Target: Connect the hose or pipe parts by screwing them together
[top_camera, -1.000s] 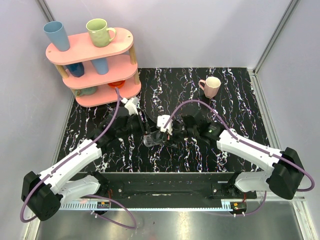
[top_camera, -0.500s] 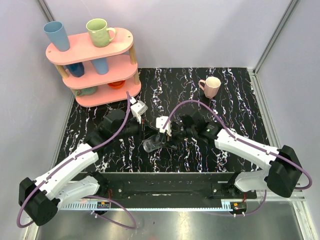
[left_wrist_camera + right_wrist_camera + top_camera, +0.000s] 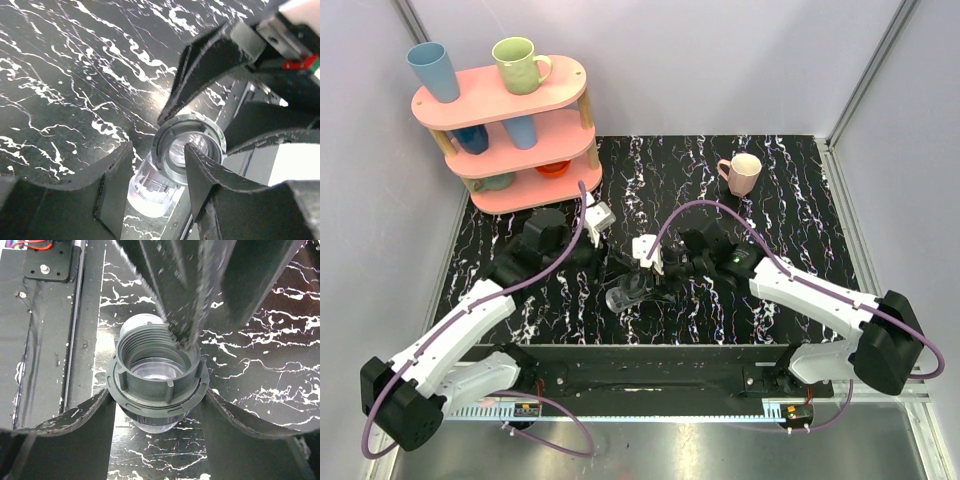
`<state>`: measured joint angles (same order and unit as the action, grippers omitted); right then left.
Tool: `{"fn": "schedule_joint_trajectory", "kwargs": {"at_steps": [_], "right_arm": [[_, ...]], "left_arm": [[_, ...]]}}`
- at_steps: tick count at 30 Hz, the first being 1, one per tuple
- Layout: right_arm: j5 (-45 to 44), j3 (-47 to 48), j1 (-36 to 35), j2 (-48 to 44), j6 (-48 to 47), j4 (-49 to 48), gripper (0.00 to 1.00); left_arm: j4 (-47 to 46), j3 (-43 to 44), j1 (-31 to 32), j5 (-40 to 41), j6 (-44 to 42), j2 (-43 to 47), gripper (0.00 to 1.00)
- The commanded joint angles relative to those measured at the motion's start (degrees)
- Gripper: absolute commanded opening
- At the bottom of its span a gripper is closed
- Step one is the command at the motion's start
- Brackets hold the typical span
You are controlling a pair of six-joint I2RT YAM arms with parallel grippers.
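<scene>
A clear plastic tube (image 3: 622, 296) hangs just above the marbled table near its middle, with a dark grey threaded ring fitting (image 3: 157, 385) seated around one end. My right gripper (image 3: 157, 394) is shut on the ring's flange, one finger on each side. My left gripper (image 3: 157, 150) stands open at the tube's ringed end. One of its fingers is clear of the clear tube (image 3: 149, 189) and the other crosses in front of the ring (image 3: 192, 118). In the top view the left gripper (image 3: 610, 268) meets the right gripper (image 3: 651, 282) over the tube.
A pink three-tier shelf (image 3: 565, 90) with several mugs stands at the back left. A pink mug (image 3: 742, 172) sits at the back right. Purple cables (image 3: 700, 206) arch over both arms. The black mounting rail (image 3: 650, 368) runs along the near edge.
The left gripper closed in and has spread apart again, and its wrist has turned. The tube in the right gripper has shifted slightly toward the near edge.
</scene>
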<state>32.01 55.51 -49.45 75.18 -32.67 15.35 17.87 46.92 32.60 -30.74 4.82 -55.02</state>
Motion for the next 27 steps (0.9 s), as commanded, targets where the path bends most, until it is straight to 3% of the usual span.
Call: {"fn": "schedule_joint_trajectory", "kwargs": {"at_steps": [1, 7, 11, 13, 16, 18, 20, 27], "right_arm": [[4.28, 3.64, 0.23, -0.91, 0.14, -1.21, 0.0], [6.92, 4.26, 0.58, -1.08, 0.06, -0.15, 0.0], [10.43, 4.7, 1.55, -0.91, 0.49, 0.55, 0.0], [14.11, 4.87, 2.51, -0.82, 0.67, 0.82, 0.0], [16.94, 4.79, 3.13, -0.91, 0.67, 1.43, 0.0], [19.91, 4.79, 3.57, -0.82, 0.67, 2.22, 0.0], [21.86, 5.22, 4.01, -0.12, 0.32, 3.36, 0.0], [27.57, 7.25, 5.41, 2.17, 0.94, 6.7, 0.0]], "left_arm": [[1.73, 2.48, -0.17, -8.54, -7.01, -0.79, 0.49], [1.03, -0.24, -0.17, -9.6, -11.06, 0.01, 0.46], [1.73, -0.86, -0.17, -14.42, -16.04, -0.52, 0.36], [1.82, -1.39, -0.17, -17.59, -17.47, -0.61, 0.29], [1.73, -2.26, -0.17, -19.35, -20.98, -0.35, 0.08], [1.38, -4.02, -0.17, -23.03, -26.16, 0.35, 0.0], [2.6, -5.42, -0.08, -29.59, -34.55, 1.32, 0.0], [4.81, -6.48, -0.26, -34.56, -46.38, 1.32, 0.0]]}}
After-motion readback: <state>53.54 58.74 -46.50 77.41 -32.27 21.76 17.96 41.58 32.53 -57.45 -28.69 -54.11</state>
